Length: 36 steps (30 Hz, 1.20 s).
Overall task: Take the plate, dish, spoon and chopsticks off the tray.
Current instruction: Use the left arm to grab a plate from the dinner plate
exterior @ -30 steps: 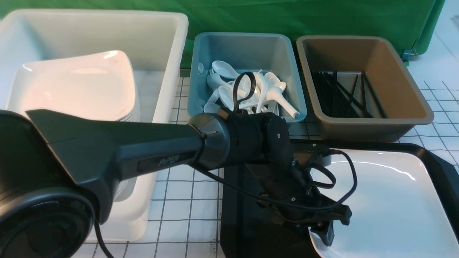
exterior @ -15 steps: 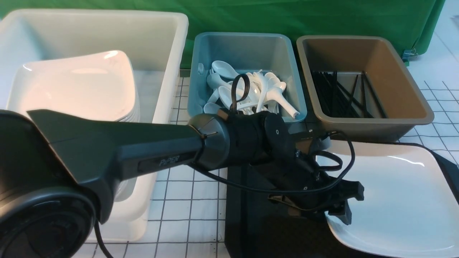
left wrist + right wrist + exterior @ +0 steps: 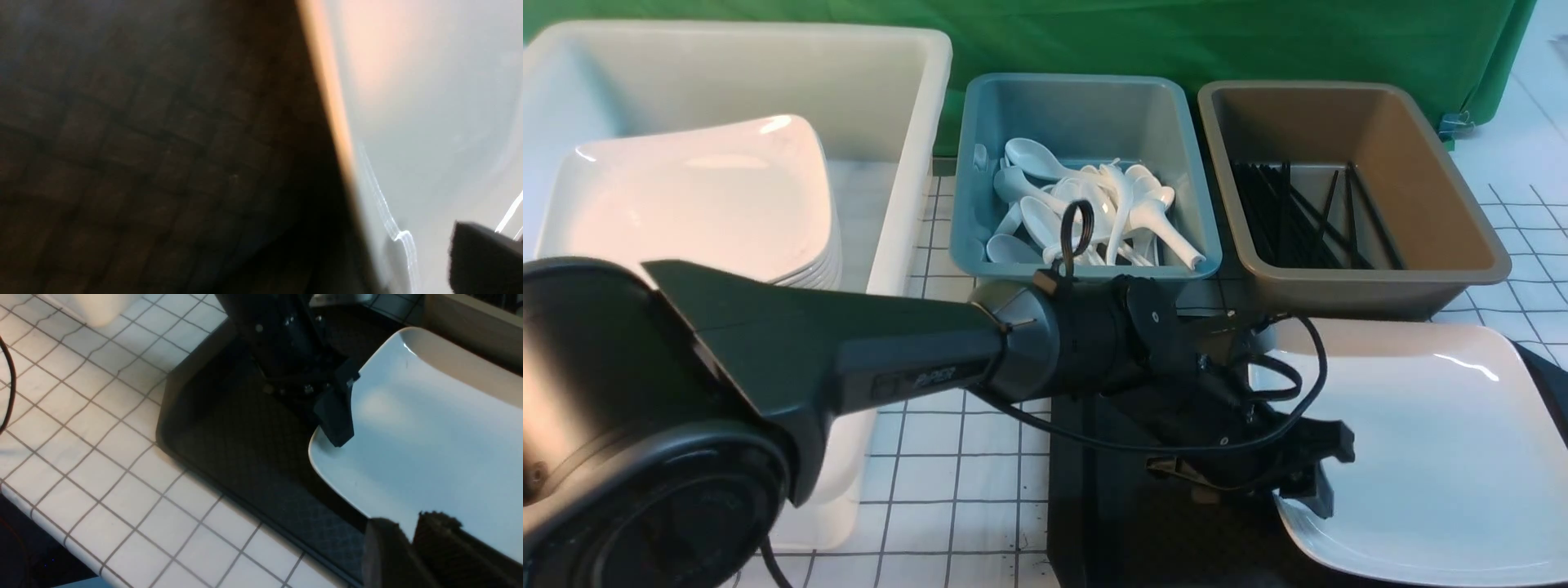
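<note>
So, plate (image 3: pixel 1405 441) sits tilted over right half of tray (image 3: pixel 1086 523), far edge just by brown bin (image 3: pixel 1421 122) holding black sticks (image 3: pixel 1298 220). Right claw (image 3: pixel 412 539) raised and empty, jaws narrow. Left claw (image 3: pixel 1303 490) spread wide at plate's left corner, gripping nothing. Left arm (image 3: pixel 890 351) stretches across front, blocks tray's middle. Behind: blue bin (image 3: pixel 1086 82) with spoon pile (image 3: pixel 1094 212), white tub (image 3: pixel 890 98) with plate stack (image 3: pixel 686 196).

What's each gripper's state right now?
Left gripper: open, one finger over the plate's rim.
Right gripper: partly open, raised and empty.
</note>
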### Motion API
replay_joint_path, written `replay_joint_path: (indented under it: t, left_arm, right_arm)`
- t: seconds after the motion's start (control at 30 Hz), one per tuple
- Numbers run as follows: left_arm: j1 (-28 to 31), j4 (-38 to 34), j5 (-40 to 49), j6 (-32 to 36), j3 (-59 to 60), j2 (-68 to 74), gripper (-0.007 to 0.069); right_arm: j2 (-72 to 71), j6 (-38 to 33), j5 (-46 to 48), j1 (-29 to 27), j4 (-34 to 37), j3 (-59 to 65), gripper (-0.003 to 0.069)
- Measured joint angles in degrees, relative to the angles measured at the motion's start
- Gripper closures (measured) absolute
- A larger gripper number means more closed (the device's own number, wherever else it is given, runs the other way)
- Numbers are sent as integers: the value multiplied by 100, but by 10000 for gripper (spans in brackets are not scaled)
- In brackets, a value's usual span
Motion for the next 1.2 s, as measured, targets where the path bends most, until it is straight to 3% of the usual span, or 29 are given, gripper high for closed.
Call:
replay_joint_path:
  t: [0.3, 0.43, 0.53, 0.63, 1.2]
  left_arm:
    - [13, -305, 15, 0, -91, 166, 284]
    - [24, -305, 9, 100, -91, 197, 370]
    - [119, -396, 101, 160, -91, 225, 497]
    - [205, -537, 190, 58, -91, 244, 573]
    - [602, 796, 508, 101, 13, -975, 606]
  right_arm:
    - [0, 6, 0, 0, 6, 0, 482]
    - [0, 6, 0, 0, 10, 0, 481]
    - [0, 12, 0, 0, 17, 0, 481]
    - [0, 19, 0, 0, 18, 0, 481]
    - [0, 24, 0, 0, 42, 0, 481]
